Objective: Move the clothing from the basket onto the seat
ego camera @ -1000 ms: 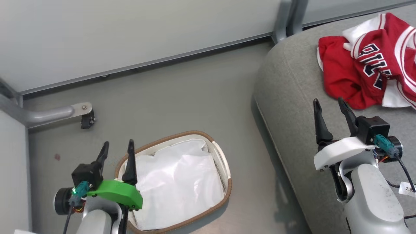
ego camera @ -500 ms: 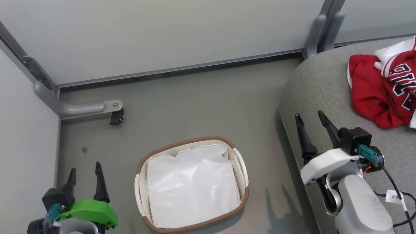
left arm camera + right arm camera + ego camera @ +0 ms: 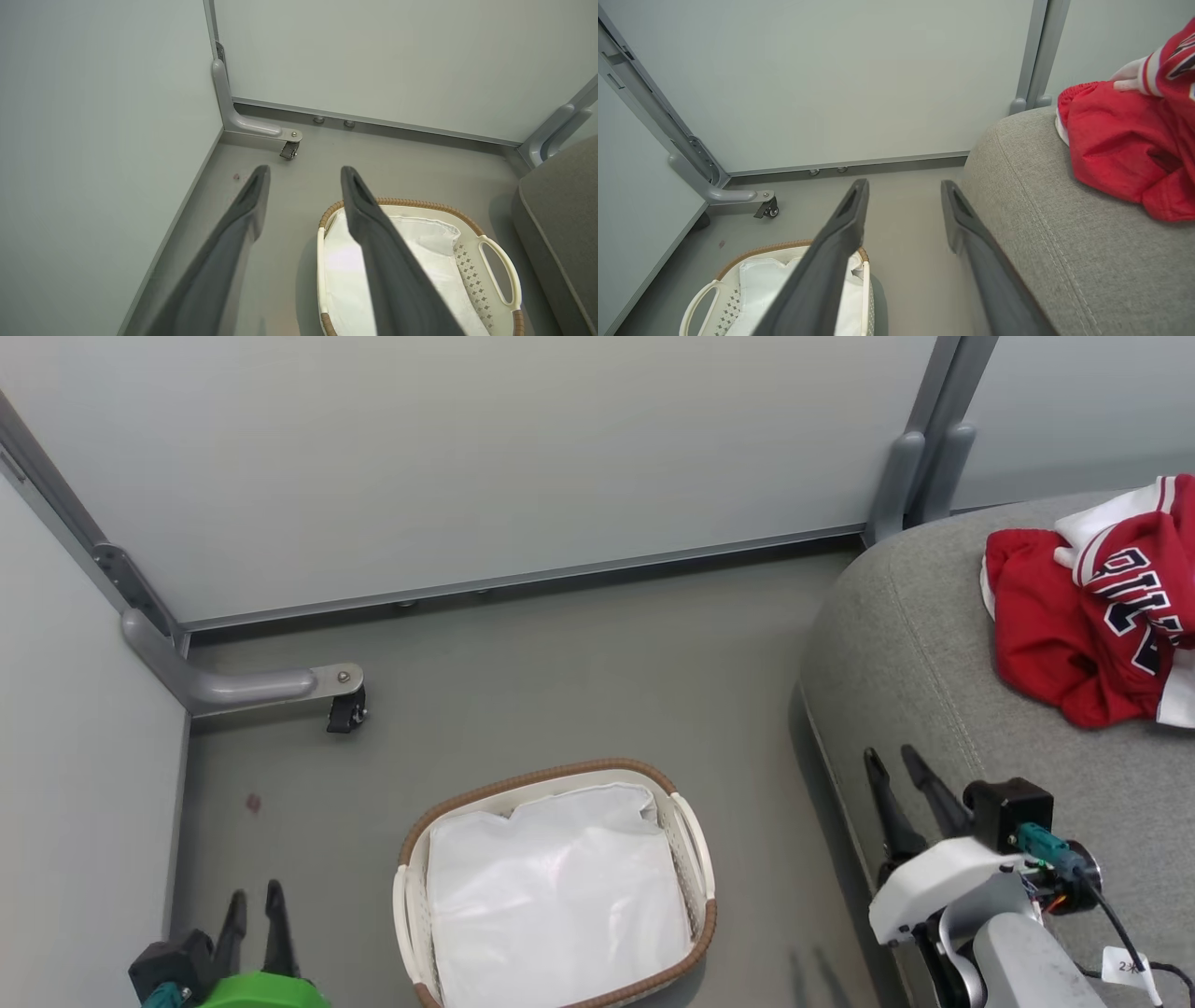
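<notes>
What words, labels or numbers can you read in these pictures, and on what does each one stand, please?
"2", then a mark too small to read: white tag, low on the right in the head view.
Black, white-outlined lettering on the clothing: sideways and folded, not readable as a word.
Nothing readable on the basket.

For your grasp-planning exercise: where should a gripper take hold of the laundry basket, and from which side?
Probably the cut-out side handle, from above: its open loop lets one finger pass through, and the basket stands upright on the floor.
</notes>
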